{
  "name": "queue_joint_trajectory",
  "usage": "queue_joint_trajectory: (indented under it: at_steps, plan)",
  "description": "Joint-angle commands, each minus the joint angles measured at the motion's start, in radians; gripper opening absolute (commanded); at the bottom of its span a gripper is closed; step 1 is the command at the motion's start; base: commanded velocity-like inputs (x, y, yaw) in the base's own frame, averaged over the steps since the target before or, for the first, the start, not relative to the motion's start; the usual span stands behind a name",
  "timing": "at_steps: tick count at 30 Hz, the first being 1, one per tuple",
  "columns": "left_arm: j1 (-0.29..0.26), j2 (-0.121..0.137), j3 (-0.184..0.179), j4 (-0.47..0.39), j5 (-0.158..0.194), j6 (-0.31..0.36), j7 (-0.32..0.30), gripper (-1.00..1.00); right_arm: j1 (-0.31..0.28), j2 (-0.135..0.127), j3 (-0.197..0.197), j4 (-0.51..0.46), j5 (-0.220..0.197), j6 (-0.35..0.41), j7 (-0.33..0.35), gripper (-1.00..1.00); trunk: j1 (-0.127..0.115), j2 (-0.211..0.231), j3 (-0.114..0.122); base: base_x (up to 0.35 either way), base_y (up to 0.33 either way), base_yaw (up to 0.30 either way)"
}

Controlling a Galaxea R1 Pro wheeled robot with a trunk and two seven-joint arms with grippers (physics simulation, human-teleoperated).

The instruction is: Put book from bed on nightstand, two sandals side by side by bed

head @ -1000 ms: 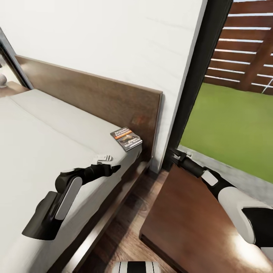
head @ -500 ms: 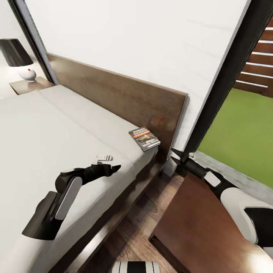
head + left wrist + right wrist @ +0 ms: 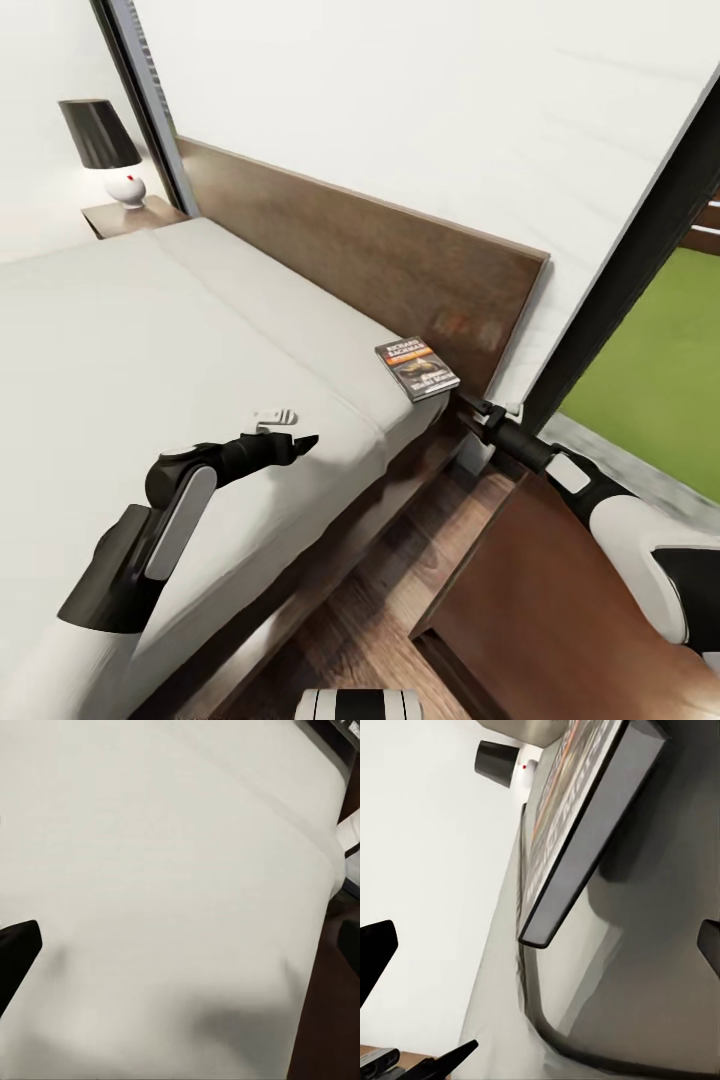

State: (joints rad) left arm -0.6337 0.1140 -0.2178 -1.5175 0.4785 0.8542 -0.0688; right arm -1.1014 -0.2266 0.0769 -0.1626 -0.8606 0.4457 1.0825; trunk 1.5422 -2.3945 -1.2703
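The book (image 3: 417, 367) lies flat on the bed (image 3: 150, 330) at the mattress corner next to the headboard (image 3: 380, 250). My right gripper (image 3: 472, 405) is open just off that corner, low beside the book. Up close in the right wrist view, the book (image 3: 577, 817) shows edge-on between the spread fingers of the right gripper (image 3: 540, 949). My left gripper (image 3: 288, 428) hovers open over the mattress (image 3: 165, 870), well short of the book. A nightstand (image 3: 125, 215) with a black-shaded lamp (image 3: 100, 150) stands at the bed's far side. The sandals are out of view.
A dark brown wooden cabinet top (image 3: 560, 620) sits under my right arm, with a strip of plank floor (image 3: 400, 570) between it and the bed frame. A dark window frame (image 3: 640, 250) and green lawn (image 3: 660, 370) are at the right.
The camera has turned left, bringing the far nightstand and lamp into view. My right gripper has closed in on the bed corner by the book. The left arm holds its pose.
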Motion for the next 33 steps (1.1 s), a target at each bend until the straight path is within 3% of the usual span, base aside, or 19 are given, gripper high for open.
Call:
queue_joint_trajectory:
  at_steps: [1,4,6,25,30,33]
  plan:
    - [0.000,-0.001,-0.001,0.000,-0.006,0.002,0.003,1.00,0.000,0.000,0.000,0.000,0.000,-0.005,-0.001,1.00,0.000,0.000,0.000,0.000,0.000,0.023]
    - [0.000,-0.002,-0.001,0.001,-0.005,0.002,0.003,1.00,0.000,0.001,0.001,0.000,0.001,-0.027,-0.002,1.00,0.000,0.000,0.000,0.000,0.000,0.013]
    - [0.000,-0.003,-0.001,0.002,-0.005,0.001,0.003,1.00,0.000,0.002,0.002,-0.001,0.001,-0.081,-0.004,1.00,0.000,0.000,0.000,0.000,0.000,0.004]
    - [0.000,-0.004,-0.002,0.002,-0.004,0.001,0.003,1.00,0.000,0.001,-0.004,-0.003,-0.002,-0.132,-0.004,1.00,0.000,0.000,0.000,0.000,0.000,0.000]
    - [0.000,-0.005,-0.002,0.002,-0.003,0.001,0.003,1.00,0.000,0.001,-0.050,-0.002,-0.002,-0.139,-0.004,1.00,0.000,0.000,0.000,0.000,0.000,0.000]
    - [0.000,-0.005,-0.002,0.003,-0.003,0.000,0.003,1.00,0.000,0.001,-0.056,-0.002,-0.002,-0.143,-0.004,1.00,0.000,0.000,-0.001,0.000,0.000,0.016]
